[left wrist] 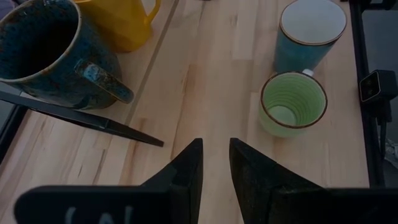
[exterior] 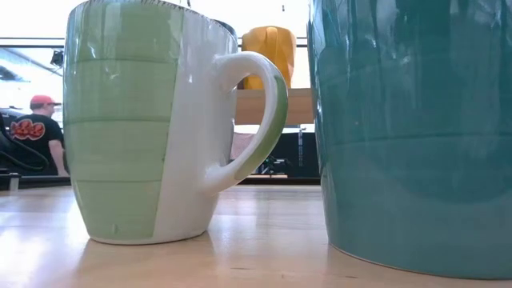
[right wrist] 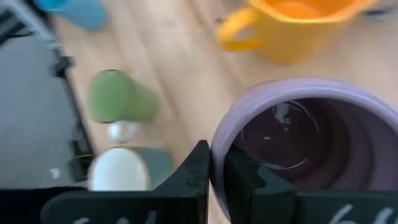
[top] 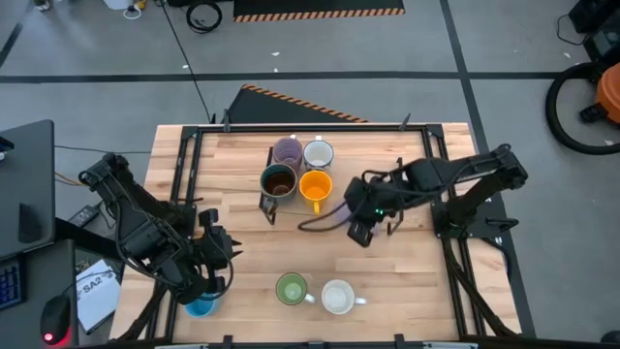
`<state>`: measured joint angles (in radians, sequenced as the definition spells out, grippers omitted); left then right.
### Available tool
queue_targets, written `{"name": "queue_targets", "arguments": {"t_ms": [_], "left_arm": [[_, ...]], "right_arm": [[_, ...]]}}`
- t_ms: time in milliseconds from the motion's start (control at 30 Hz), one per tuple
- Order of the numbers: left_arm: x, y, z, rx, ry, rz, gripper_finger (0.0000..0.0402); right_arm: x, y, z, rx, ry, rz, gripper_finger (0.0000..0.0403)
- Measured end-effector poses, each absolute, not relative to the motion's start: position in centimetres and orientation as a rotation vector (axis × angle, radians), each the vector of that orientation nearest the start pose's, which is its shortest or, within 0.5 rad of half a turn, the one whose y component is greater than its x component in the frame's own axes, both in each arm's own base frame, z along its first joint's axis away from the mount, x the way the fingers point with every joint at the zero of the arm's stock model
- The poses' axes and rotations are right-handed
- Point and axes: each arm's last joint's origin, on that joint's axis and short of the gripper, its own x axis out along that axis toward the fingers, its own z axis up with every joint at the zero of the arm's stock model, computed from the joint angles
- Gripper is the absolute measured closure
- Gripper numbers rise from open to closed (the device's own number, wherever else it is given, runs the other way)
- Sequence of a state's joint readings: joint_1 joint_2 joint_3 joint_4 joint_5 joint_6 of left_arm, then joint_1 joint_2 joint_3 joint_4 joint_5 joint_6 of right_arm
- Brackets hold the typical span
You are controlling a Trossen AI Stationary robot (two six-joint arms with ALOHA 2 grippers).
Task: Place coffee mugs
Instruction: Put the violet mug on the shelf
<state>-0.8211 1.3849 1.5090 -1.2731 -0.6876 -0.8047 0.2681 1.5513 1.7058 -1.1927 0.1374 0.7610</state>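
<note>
Robotics lab – wooden bench [top: 387, 271], hazard-striped floor tape [top: 320, 13], grey concrete floor [top: 87, 58].

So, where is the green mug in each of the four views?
High view: green mug at low centre, beside the white-lined mug.
Low view: green mug, close, left.
Left wrist view: green mug beside that mug.
Right wrist view: green mug, likewise.
Landmark: orange mug, in all.

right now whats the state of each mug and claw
held lavender mug: rim pinched by right claw
rack lavender mug: upright, free
white mug: upright, free
dark brown mug: upright, free
orange mug: upright, free
green mug: upright, free
teal mug: upright, free
blue mug: partly hidden under left arm
left claw: slightly open, empty
</note>
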Motion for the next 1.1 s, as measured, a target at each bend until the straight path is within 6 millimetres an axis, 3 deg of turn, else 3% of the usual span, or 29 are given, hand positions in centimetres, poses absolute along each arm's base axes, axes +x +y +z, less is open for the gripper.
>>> {"name": "queue_targets", "arguments": {"t_ms": [467, 600, 800, 1100], "left_arm": [[18.0, -16.6, 37.1, 0.034, 0.794, 0.21, 0.0317], [18.0, -16.6, 37.1, 0.033, 0.794, 0.211, 0.0317], [18.0, -16.6, 37.1, 0.033, 0.794, 0.211, 0.0317], [18.0, -16.6, 37.1, 0.034, 0.794, 0.211, 0.0317]], "right_arm": [[29.3, 2.6, 37.4, 0.567, 1.028, -0.415, 0.037], [29.6, 2.2, 36.4, 0.591, 1.045, -0.407, 0.0365], [30.0, 2.0, 36.3, 0.584, 1.004, -0.395, 0.0358], [30.1, 1.2, 36.4, 0.63, 0.995, -0.398, 0.03]]}}
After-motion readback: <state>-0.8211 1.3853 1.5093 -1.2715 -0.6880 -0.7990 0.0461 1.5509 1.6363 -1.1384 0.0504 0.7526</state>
